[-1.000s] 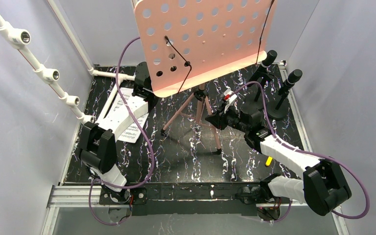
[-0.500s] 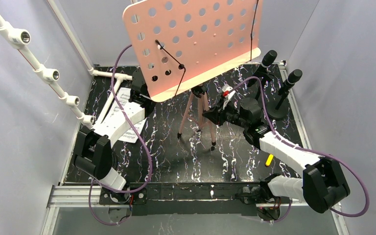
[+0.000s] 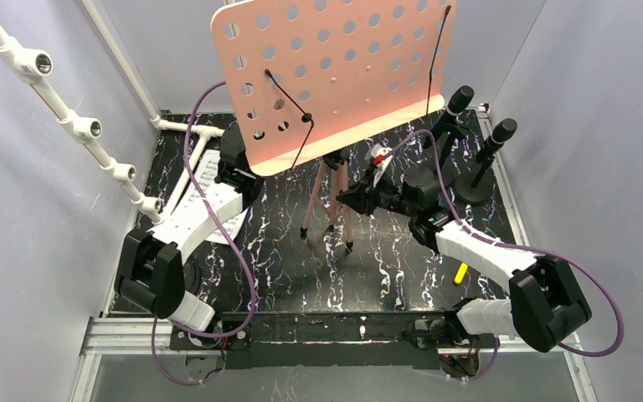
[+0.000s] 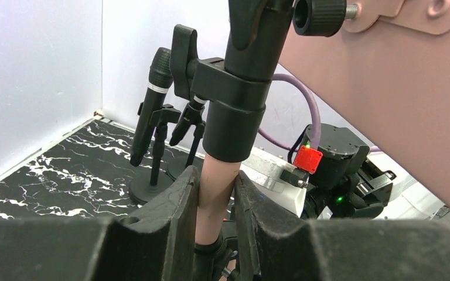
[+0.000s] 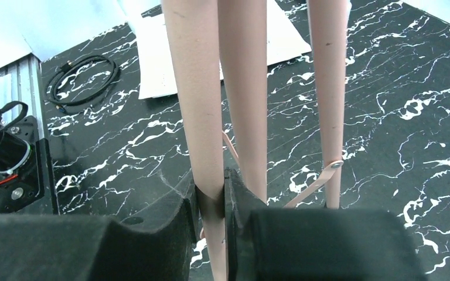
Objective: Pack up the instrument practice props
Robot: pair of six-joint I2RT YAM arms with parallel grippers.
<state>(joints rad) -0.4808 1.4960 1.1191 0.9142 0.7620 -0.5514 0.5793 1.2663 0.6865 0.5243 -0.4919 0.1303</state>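
The salmon-pink perforated music desk (image 3: 335, 75) stands tilted on top of its stand, above the middle of the table. My left gripper (image 4: 215, 174) is shut on the stand's pink post, just under the black clamp collar (image 4: 234, 111). The thin pink tripod legs (image 3: 326, 205) hang close together. My right gripper (image 5: 211, 187) is shut on one leg (image 5: 202, 105), with two others beside it. White sheet-music pages (image 3: 209, 180) lie at the left, partly under my left arm. Two black microphones (image 3: 456, 105) (image 3: 496, 138) stand on round bases at the back right.
A white plastic pipe frame (image 3: 75, 126) runs along the left wall. A small yellow object (image 3: 460, 273) lies near my right arm. A coiled black cable (image 5: 85, 79) lies on the marbled table (image 3: 385, 276). Grey walls close in on both sides.
The tripod legs have folded from a wide spread to nearly together. The desk and stand have shifted left, and my right gripper has moved left with its leg.
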